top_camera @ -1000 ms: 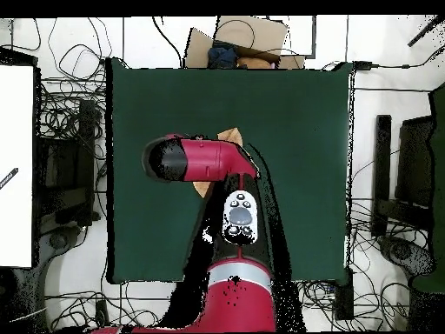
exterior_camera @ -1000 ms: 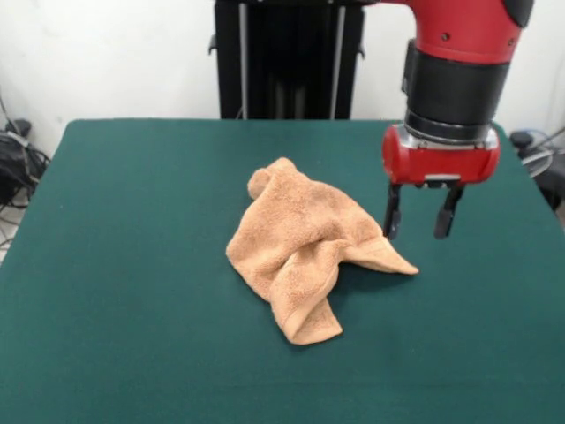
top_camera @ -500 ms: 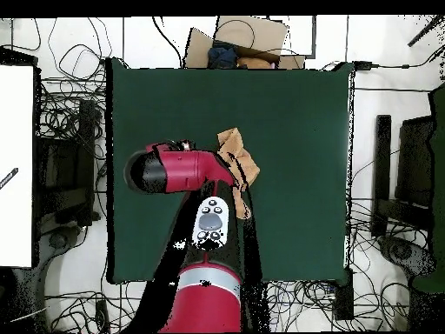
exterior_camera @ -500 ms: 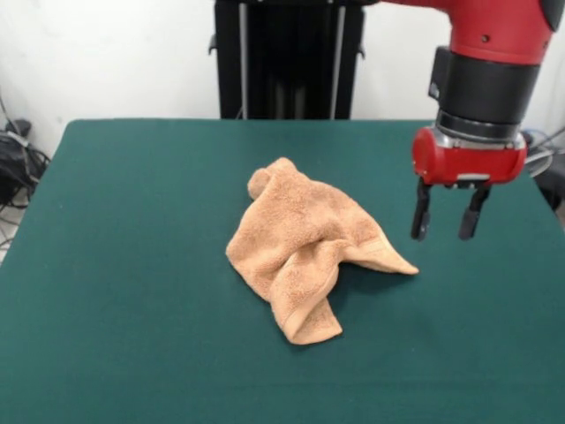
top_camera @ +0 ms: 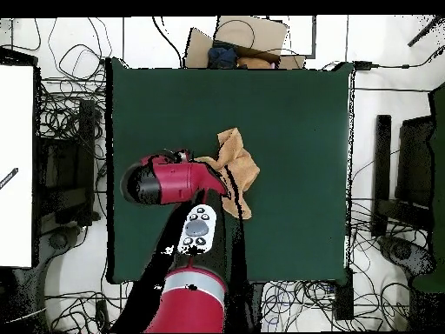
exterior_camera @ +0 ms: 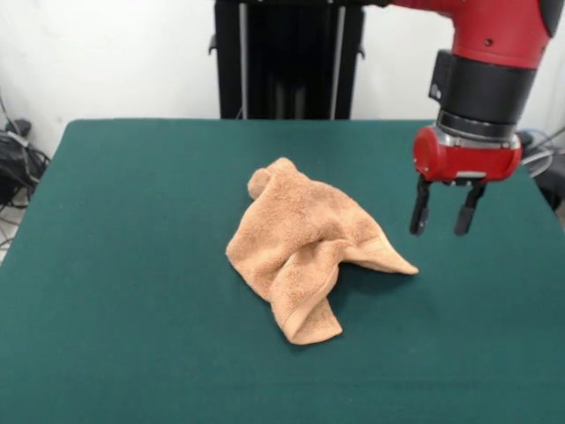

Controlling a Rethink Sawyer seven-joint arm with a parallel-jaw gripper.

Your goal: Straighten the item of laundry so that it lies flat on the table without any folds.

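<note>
The item of laundry, a peach-orange terry towel [exterior_camera: 305, 243], lies crumpled and folded near the middle of the dark green table [exterior_camera: 132, 265]. One corner points out to the right and a folded flap reaches toward the front edge. My gripper [exterior_camera: 440, 231] hangs open well above the table, right of that pointed corner, with nothing between its fingers. From overhead the towel [top_camera: 236, 165] shows beside the red arm [top_camera: 169, 180], which hides the gripper.
Cables and equipment surround the table in the overhead view [top_camera: 69, 130]. A cardboard box [top_camera: 239, 39] sits beyond the table's front edge.
The gripper has moved right, away from the towel's pointed corner, and stays open. The towel has not moved.
</note>
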